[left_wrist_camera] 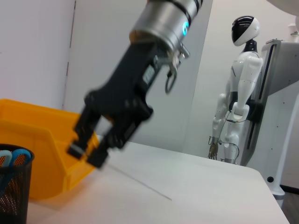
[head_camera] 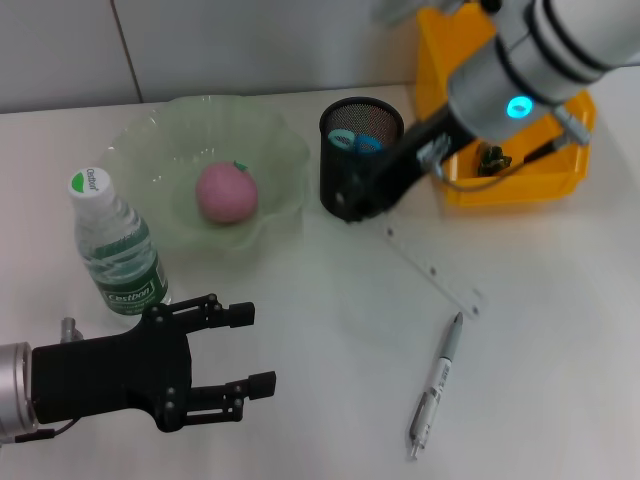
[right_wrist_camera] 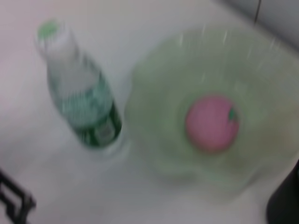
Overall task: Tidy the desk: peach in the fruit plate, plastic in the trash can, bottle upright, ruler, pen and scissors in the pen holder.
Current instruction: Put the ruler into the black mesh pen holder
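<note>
The pink peach (head_camera: 226,193) is seen inside the translucent green fruit plate (head_camera: 285,150). Just beside the plate, the clear plastic bottle with a green label (head_camera: 116,250) stands upright. Beyond the plate's other side stands the black mesh pen holder (head_camera: 360,155), and the right gripper (head_camera: 358,203) is moving through the air well above the table, fingers closed on the transparent ruler (head_camera: 435,270). The silver pen (head_camera: 436,388) lies well apart. The left gripper (head_camera: 245,360) is kept unclenched near the bottle.
</note>
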Available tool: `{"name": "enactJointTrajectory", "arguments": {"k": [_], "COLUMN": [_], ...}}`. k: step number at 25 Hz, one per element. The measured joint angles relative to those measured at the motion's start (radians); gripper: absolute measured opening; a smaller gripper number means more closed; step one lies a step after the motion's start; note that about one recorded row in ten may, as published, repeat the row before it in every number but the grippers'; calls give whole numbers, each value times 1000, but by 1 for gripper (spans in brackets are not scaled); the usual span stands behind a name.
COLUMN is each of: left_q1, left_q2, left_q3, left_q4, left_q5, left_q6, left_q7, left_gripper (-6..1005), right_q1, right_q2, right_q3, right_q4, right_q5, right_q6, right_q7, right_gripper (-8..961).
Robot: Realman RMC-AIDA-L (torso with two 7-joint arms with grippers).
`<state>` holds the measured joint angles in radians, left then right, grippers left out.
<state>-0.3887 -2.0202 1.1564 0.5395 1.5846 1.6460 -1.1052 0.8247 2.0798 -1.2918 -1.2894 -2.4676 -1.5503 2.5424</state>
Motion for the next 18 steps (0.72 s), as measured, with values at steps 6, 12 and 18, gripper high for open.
{"name": "enactJointTrajectory", "arguments": {"k": [6, 12, 18], "left_q1": [1, 1, -1], "left_q2": [0, 0, 0], "left_q3": [0, 1, 1], "left_q4": [0, -1, -2], "left_q5": [0, 0, 0], "left_q6": [0, 2, 3], "left_q7": [0, 1, 1], "left_gripper": [792, 792, 792], "right_q1": [-24, -67, -121], "right_q2": [-1, -1, 1], "right_q3": [127, 184, 183], "right_q4": [-85, -129, -139], "right_q5": [81, 194, 269], "right_q6": [33, 119, 296], "right_q7": [-56, -119, -190], "right_gripper": [382, 382, 382]}}
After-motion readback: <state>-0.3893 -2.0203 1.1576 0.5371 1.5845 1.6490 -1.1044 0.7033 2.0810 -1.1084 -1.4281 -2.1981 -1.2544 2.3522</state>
